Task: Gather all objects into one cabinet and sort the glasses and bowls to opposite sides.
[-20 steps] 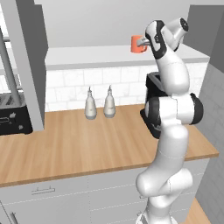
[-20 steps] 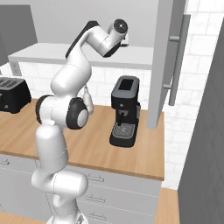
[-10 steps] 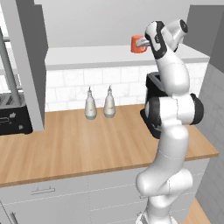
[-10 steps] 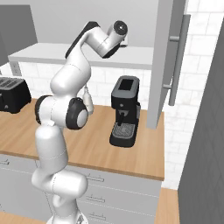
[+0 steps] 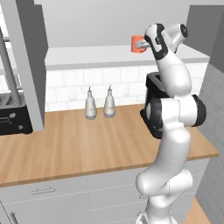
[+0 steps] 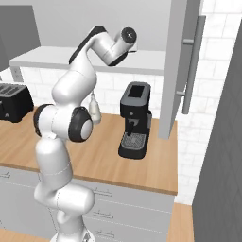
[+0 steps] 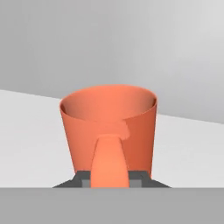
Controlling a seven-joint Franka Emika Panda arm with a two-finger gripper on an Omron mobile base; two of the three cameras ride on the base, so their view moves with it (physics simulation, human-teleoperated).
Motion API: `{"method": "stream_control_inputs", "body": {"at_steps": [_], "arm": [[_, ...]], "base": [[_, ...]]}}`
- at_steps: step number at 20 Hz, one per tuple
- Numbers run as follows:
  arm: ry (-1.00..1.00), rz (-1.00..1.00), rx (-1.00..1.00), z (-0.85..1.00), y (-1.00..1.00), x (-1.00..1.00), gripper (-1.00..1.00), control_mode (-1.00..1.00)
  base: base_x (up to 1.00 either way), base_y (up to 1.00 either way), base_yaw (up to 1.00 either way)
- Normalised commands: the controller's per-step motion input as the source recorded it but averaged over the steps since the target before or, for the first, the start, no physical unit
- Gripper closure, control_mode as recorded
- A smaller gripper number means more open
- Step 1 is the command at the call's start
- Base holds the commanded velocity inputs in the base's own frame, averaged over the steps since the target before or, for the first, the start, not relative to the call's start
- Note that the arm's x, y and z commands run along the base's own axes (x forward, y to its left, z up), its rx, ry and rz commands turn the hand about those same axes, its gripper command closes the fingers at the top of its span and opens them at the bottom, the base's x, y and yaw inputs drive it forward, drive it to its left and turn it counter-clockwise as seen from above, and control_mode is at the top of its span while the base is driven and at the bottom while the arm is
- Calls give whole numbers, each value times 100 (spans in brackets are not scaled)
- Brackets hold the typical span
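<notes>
The bright orange mug is upright at the white shelf of the open wall cabinet, its handle turned toward my hand. My gripper is raised to shelf height and is shut on that handle. In the hand view the orange mug stands straight ahead, its handle running down between the dark fingertips of my gripper. I cannot tell whether the mug rests on the shelf or hangs just above it. The cabinet's light-grey door with its long bar handle stands open. The beige mug and both bowls are out of view.
Two white narrow-necked bottles stand at the back of the wooden counter. A black coffee machine stands under the shelf beside the arm. A black toaster sits at the far left, below another open door.
</notes>
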Motion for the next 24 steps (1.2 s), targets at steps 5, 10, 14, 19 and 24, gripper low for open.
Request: {"method": "stream_control_inputs", "body": {"at_steps": [5,10,14,19,24], "arm": [[0,0,0,-1,0,-29,100,-100],[-3,0,0,11,4,-98,100,-100],[-9,-1,0,-4,67,-100,100,-100],[-1,-7,0,-9,66,-100,100,-100],[15,-11,0,-8,16,-100,100,-100]], "base": [[0,0,0],[0,0,0],[0,0,0],[0,0,0],[0,0,0]]}}
